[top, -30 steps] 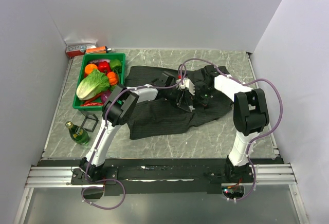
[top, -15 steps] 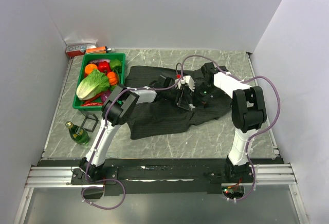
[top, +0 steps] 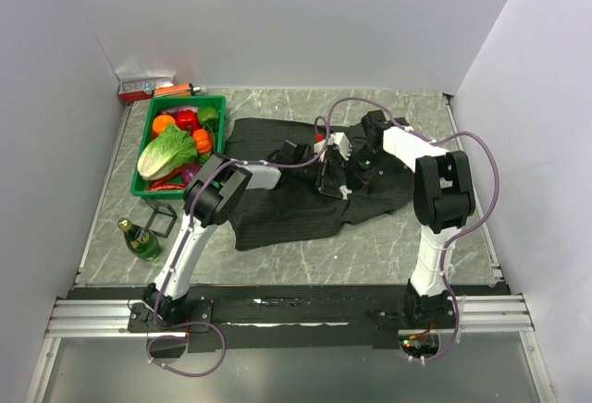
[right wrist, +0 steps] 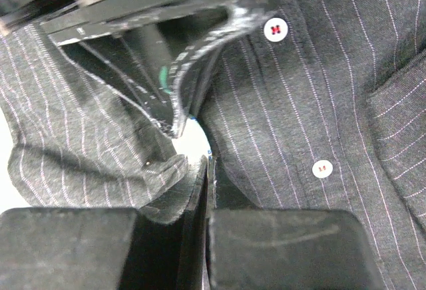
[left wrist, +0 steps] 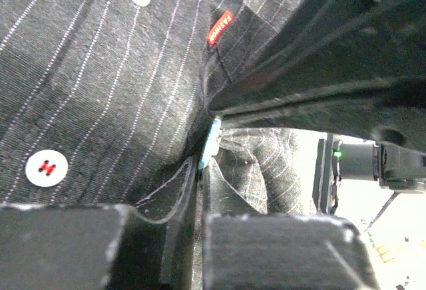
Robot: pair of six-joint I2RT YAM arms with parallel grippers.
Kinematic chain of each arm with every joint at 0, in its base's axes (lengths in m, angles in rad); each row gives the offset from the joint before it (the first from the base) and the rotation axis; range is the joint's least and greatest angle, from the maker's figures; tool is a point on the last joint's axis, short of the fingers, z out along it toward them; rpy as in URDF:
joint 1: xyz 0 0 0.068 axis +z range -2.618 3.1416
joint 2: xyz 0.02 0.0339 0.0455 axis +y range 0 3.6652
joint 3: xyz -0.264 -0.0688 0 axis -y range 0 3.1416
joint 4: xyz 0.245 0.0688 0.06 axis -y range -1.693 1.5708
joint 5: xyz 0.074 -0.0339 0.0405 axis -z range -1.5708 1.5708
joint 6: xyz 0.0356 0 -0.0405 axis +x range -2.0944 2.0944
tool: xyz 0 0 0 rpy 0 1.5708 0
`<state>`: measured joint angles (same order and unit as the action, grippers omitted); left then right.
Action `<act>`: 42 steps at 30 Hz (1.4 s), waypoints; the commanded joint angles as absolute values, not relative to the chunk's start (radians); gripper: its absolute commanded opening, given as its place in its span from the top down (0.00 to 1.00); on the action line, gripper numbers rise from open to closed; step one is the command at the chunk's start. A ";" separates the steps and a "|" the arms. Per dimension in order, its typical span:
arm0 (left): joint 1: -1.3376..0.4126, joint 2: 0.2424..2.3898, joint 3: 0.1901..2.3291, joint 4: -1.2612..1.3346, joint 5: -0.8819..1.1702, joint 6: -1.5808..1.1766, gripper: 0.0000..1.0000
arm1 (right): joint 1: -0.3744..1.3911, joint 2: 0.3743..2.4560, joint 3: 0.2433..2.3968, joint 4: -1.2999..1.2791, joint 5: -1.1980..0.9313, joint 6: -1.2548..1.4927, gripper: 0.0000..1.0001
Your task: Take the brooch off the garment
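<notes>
**Two robot arms meet over a charcoal pinstriped shirt** (top: 287,209) lying crumpled at the centre of a marble-patterned table (top: 398,246), seen from above. The left gripper (left wrist: 201,170) and right gripper (right wrist: 206,165) stand tip to tip on the cloth, just right of centre.

In the left wrist view a small red label with pale lettering sits on a seam edge at upper centre of the frame. The brooch lies right at the fingertips, between the two grippers. The left fingers (left wrist: 100,250), along the bottom edge, are pressed nearly together with only a thin slit between them. A fold of shirt is bunched at the mouth of that slit. The brooch, a small pale, blue-edged piece (left wrist: 212,138), stands just above it.

In the right wrist view the right fingers (right wrist: 286,250) are likewise drawn close, nipping a fold of cloth at lower centre. Pale buttons (right wrist: 275,30) dot the shirt front at upper right. A green crate (top: 185,99) of vegetables and a green bottle (top: 139,239) stand at the left of the overhead frame.
</notes>
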<state>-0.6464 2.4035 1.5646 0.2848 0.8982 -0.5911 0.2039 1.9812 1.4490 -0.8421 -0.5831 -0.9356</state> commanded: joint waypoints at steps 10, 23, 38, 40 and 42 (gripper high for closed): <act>-0.655 2.252 1.451 0.600 0.870 -0.752 0.99 | 0.187 1.816 1.347 -0.764 -0.549 -0.732 0.65; -0.650 2.200 1.419 0.635 0.847 -0.806 0.99 | 0.181 1.770 1.272 -0.788 -0.551 -0.726 0.59; -0.672 2.220 1.485 0.528 0.707 -0.658 0.99 | 0.178 1.793 1.327 -0.954 -0.560 -0.643 0.83; -0.684 2.224 1.496 0.523 0.704 -0.643 0.99 | 0.178 1.801 1.342 -0.972 -0.598 -0.623 0.95; -0.696 2.229 1.500 0.522 0.707 -0.635 0.99 | 0.183 1.813 1.356 -0.973 -0.652 -0.606 0.96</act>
